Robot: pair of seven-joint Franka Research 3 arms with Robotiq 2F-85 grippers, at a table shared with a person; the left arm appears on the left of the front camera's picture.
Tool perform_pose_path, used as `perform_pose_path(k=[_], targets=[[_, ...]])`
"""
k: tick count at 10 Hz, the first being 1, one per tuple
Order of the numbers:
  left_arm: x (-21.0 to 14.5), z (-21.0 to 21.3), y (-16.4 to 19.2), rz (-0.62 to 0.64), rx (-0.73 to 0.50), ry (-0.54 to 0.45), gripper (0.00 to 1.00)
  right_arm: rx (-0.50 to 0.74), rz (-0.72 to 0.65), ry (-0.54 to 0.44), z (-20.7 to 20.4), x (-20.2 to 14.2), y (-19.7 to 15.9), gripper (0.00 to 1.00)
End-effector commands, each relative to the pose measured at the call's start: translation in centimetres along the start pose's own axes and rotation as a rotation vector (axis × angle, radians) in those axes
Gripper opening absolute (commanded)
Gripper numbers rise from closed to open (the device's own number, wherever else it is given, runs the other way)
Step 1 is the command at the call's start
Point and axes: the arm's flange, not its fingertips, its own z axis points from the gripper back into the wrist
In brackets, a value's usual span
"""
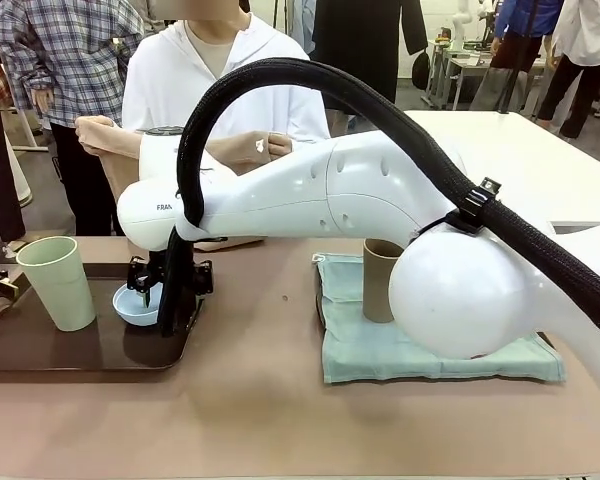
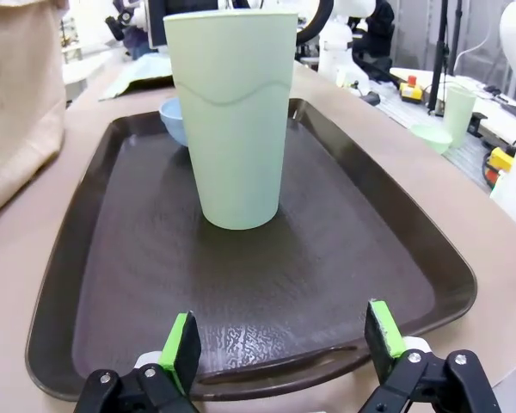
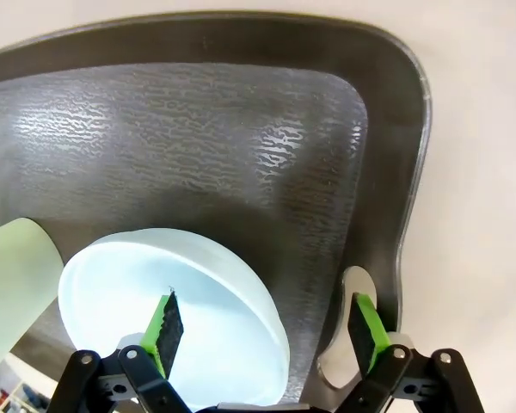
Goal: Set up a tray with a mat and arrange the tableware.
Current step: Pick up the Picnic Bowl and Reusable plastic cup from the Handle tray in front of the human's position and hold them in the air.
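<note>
- Brown tabletop (image 1: 260,400) carries a dark brown tray (image 1: 40,350) at 9 o'clock in the front view and a pale teal mat (image 1: 360,350) at 3 o'clock. The two lie well apart.
- Pale green cup (image 1: 58,282) stands upright on the tray, toward its 9 o'clock end.
- Light blue bowl (image 1: 132,303) sits on the tray at its 3 o'clock end, near the handle cut-out.
- Tan-brown cup (image 1: 382,280) stands upright on the mat, toward its 12 o'clock edge. The white right arm (image 1: 380,190) partly hides it.
- Right arm extends across the middle of the tabletop to the tray, with the right jaws pointing down over the bowl.
- Right jaws, right wrist view: spread wide, gripping nothing. One green pad (image 3: 165,331) is over the inside of the bowl and the other is over the handle cut-out, so the bowl's rim lies between them. Whether a pad touches the bowl cannot be told.
- Left jaws, left wrist view: spread wide and empty, with the green pads (image 2: 182,348) low at the tray's near rim. The pale green cup stands at 12 o'clock from them, at the tray's middle and apart from them. The bowl lies beyond it at 11 o'clock.
- Person (image 1: 220,70) stands at the 12 o'clock side of the tabletop, one hand (image 1: 265,148) raised before the chest, beside a tan item (image 1: 115,165) whose kind cannot be told.
</note>
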Motion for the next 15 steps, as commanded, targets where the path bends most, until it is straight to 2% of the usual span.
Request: perform_pose_path(k=[1, 15], targets=[[-0.07, 0.06, -0.03, -0.001, 0.012, 0.002, 1.00, -0.002, 0.000, -0.002, 0.10, 0.00, -0.06, 1.00], [-0.07, 0.06, -0.03, -0.001, 0.012, 0.002, 1.00, -0.002, 0.000, -0.002, 0.10, 0.00, -0.06, 1.00]])
